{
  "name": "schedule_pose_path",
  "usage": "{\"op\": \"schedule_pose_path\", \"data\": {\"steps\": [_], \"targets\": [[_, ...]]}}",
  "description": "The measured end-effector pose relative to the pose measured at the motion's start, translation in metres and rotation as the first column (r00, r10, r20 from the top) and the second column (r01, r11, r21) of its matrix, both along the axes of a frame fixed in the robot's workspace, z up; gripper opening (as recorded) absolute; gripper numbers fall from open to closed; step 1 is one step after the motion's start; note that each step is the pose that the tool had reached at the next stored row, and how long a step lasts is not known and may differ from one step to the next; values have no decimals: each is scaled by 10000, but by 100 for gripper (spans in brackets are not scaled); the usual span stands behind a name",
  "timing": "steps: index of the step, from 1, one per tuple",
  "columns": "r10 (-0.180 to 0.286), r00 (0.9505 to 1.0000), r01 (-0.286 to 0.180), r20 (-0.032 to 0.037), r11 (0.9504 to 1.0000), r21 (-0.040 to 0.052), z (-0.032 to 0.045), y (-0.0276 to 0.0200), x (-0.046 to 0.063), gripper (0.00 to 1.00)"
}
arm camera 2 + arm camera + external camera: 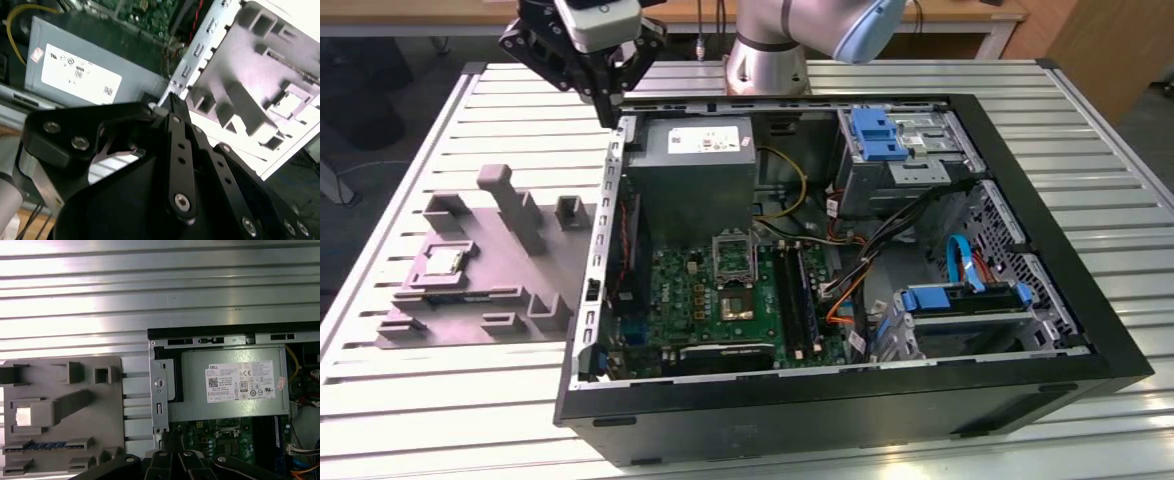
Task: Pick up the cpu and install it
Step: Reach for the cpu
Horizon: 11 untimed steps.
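Right now my pincer (173,107) is clenched on nothing, its tips meeting at a single point. It hangs over a corner of the open computer case (1107,330), just beside the grey power supply (700,165). I judge the step in hand to be the approach for the pick: nothing is grasped and the install has not begun. Off the case, on the exterior view's left, the grey plastic fixture (487,300) stands on the slatted tabletop (454,420). The cpu (450,262) lies flat in one of its square pockets, pale face up, well apart from the pincer. Being square, it has no long axis to speak of. Its edges run in line with the fixture's edges and the case wall, and I cannot tell which corner carries its mark. To my mind the pick calls for parted tips, brought straight down over that pocket and squared to two opposite edges of the chip. Farther in, the green motherboard (687,300) lies on the case floor, with a metal-framed socket (734,250) near the power supply.
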<state>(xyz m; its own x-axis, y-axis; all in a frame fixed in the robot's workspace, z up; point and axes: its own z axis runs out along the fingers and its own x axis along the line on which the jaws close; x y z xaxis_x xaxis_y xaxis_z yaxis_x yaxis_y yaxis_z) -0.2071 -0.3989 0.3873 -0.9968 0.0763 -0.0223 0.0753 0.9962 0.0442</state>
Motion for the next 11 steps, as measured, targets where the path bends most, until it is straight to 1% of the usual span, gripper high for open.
{"op": "schedule_pose_path", "data": {"steps": [3, 4, 11], "targets": [[1, 10000, -1, 0, 10000, 1, -1, 0, -39, 11], [1, 10000, -1, -1, 10000, 0, -2, 0, -127, 11], [1, 10000, -1, 0, 10000, 0, -2, 0, -163, 11]]}}
